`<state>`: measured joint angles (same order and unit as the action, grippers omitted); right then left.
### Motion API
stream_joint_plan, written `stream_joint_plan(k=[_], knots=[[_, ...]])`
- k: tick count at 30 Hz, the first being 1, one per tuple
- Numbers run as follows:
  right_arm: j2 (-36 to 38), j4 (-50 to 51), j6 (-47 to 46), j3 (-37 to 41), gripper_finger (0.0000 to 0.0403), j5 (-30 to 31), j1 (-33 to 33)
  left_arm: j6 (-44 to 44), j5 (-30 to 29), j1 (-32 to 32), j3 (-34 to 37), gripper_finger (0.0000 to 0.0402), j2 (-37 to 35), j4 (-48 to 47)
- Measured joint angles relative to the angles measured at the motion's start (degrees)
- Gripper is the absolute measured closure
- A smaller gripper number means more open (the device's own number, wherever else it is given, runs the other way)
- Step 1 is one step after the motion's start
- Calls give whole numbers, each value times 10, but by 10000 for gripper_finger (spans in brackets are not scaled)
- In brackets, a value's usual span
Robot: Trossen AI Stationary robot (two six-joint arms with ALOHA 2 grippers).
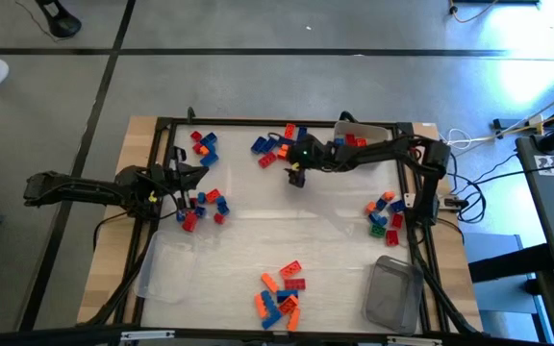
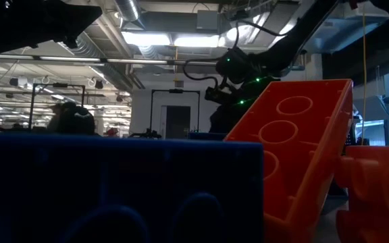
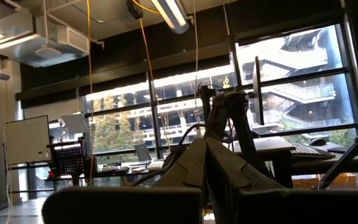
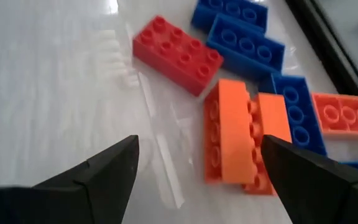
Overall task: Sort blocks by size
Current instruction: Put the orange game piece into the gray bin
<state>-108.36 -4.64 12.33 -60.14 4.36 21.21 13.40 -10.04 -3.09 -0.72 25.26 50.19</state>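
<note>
Right against the low camera you have a dark blue block filling the lower left of the frame, with a tilted orange block beside it at right.

Your right gripper sits at upper centre of the high view, just below the cluster of blue, red and orange blocks near the table's far edge. Its fingers stand wide apart with nothing between them. In the right wrist view an orange brick lies on its side between the finger tips, touching a second orange brick; a red two-by-four brick lies beyond, with blue bricks past it.

Your left gripper is at centre left of the high view, between two small block piles; its fingers are shut.

More piles lie at right and bottom centre. Clear plastic tubs sit at lower left and lower right, and a white tub at top right.
</note>
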Motion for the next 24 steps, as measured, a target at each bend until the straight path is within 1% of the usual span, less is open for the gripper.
stream_joint_plan(k=[5, 8, 11, 13, 16, 22, 24], knots=[[0, 13, -3, 0, 68, -13, 3, 1, 0, 0, 0, 402, 0, 0], [-3, 10, -2, 0, 68, -39, 3, 1, 0, 0, 0, 402, 0, 0], [-7, 9, -1, 0, 68, -33, 2, 1, 0, 0, 0, 402, 0, 0], [-12, 3, 0, 0, 68, -14, 2, 1, 0, 0, 0, 402, 0, 0], [-12, 4, 0, 0, 68, -10, 2, 1, 0, 0, 0, 402, 0, 0], [-12, -2, 0, 0, 68, -10, 2, 1, 0, 0, 0, 402, 0, 0], [-12, -1, -1, 0, 68, -18, 2, 1, 0, 0, 0, 402, 0, 0]])
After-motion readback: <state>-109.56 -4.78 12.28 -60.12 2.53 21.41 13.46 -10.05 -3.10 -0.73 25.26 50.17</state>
